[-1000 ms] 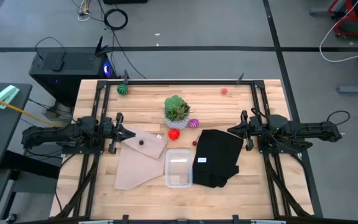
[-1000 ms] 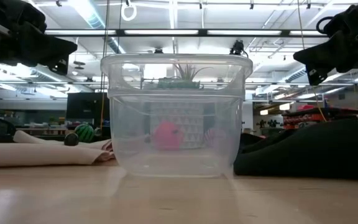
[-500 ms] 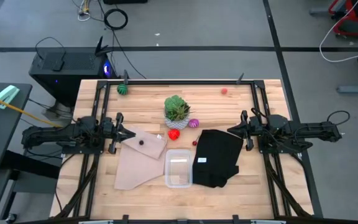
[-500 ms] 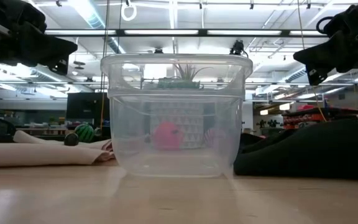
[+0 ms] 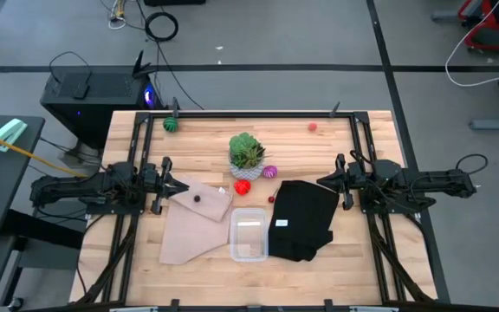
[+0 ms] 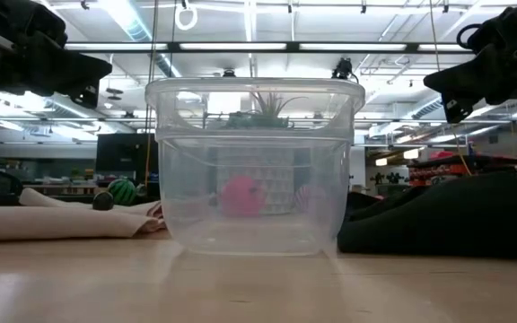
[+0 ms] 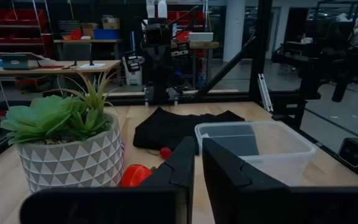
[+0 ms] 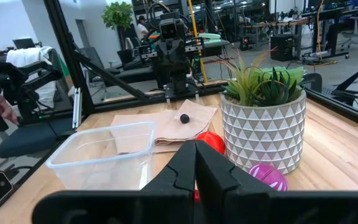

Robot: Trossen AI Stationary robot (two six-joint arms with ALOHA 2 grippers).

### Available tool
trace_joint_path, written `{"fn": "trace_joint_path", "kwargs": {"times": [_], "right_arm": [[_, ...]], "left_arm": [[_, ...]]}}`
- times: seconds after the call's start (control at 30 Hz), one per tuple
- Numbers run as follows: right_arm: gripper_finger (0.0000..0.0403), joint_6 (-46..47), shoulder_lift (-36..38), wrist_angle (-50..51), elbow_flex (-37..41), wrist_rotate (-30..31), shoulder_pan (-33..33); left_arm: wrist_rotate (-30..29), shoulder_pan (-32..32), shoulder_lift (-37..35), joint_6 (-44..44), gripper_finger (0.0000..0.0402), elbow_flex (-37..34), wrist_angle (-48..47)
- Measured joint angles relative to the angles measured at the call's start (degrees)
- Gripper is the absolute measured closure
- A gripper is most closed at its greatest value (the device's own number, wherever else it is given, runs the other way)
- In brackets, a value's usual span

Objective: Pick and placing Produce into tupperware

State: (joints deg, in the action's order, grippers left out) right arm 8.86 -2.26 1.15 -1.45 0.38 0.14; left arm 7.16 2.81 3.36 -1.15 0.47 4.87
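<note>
The clear tupperware [image 5: 249, 234] stands on its base near the table's front, between the tan cloth [image 5: 193, 221] and the black cloth [image 5: 304, 218]. A red piece [image 5: 243, 186] and a magenta striped ball [image 5: 270, 172] lie beside the potted plant [image 5: 246, 156]. A dark green striped ball [image 5: 171, 124] and a small pink-red piece [image 5: 313, 126] lie near the far edge. A tiny dark piece [image 5: 197, 198] rests on the tan cloth, and a tiny red one [image 5: 272, 199] lies by the black cloth. My left gripper [image 5: 177, 186] hovers slightly open left of the tan cloth. My right gripper [image 5: 322, 182] hovers shut above the black cloth's right part.
The spiky plant in its white patterned pot [image 8: 263, 112] stands mid-table between both arms. Black frame rails run along the table's left and right sides. Bare wood shows at the far centre and along the near edge in front of the tupperware [image 6: 254, 170].
</note>
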Motion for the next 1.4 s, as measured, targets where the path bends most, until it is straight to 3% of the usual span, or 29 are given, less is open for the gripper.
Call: {"fn": "trace_joint_path", "kwargs": {"times": [0.9, 1.07, 1.4], "right_arm": [[0.0389, 0.0, 0.0, 0.0, 0.0, 0.0, 0.0], [0.0389, 0.0, 0.0, 0.0, 0.0, 0.0, 0.0], [0.0389, 0.0, 0.0, 0.0, 0.0, 0.0, 0.0]], "left_arm": [[0.0, 0.0, 0.0, -1.2, 0.0371, 0.0, 2.2], [-0.4, 0.0, 0.0, -3.0, 0.0379, 0.0, 12.2], [-1.4, 0.0, 0.0, -1.2, 0.0380, 0.0, 44.3]]}}
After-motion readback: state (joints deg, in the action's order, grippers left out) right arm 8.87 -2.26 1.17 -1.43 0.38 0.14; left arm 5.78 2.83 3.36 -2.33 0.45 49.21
